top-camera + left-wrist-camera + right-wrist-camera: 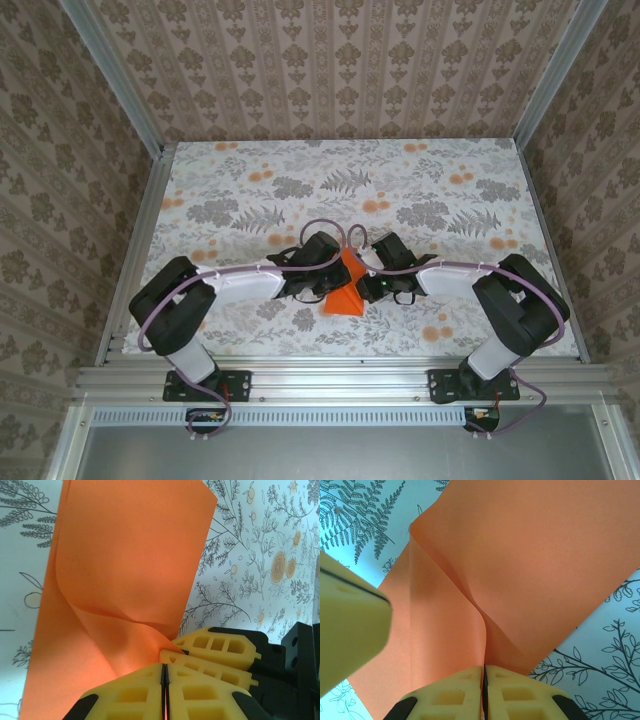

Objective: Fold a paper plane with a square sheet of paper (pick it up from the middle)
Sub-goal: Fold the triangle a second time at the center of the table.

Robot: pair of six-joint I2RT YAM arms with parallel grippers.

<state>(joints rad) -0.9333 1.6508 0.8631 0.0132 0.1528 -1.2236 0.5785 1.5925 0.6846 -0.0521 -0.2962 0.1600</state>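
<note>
Both arms are folded in toward each other, and the hands meet over the middle of the surface (pixel 250 190), closer to the near edge than the far one. The paper (pixel 345 292) sits right between them there. From the top cam it looks like a little orange wedge, wide end toward the near edge.

The right hand (pixel 366 285) is clamped on the paper for sure. On its wrist cam the yellow fingers (pixel 455 695) are pressed together, and a crease in the paper (pixel 530 565) runs straight down into the seam between them. The sheet fans out from that pinch, bowed and with one soft fold. The blurry pale lump at the left edge of that view is a finger (pixel 350 630) of the other hand, just beside the paper.

The left hand (pixel 330 283) is closed too. On its own cam the fingertips (pixel 164 667) meet with just a thin dark line between them. The paper (pixel 125 570) rises right at the tips, curled, with a diagonal buckle across it. I honestly can't tell if any of it is caught in there. That view also shows the right hand (pixel 172 649) coming in from the right, nipping the paper where the buckle ends.
</note>
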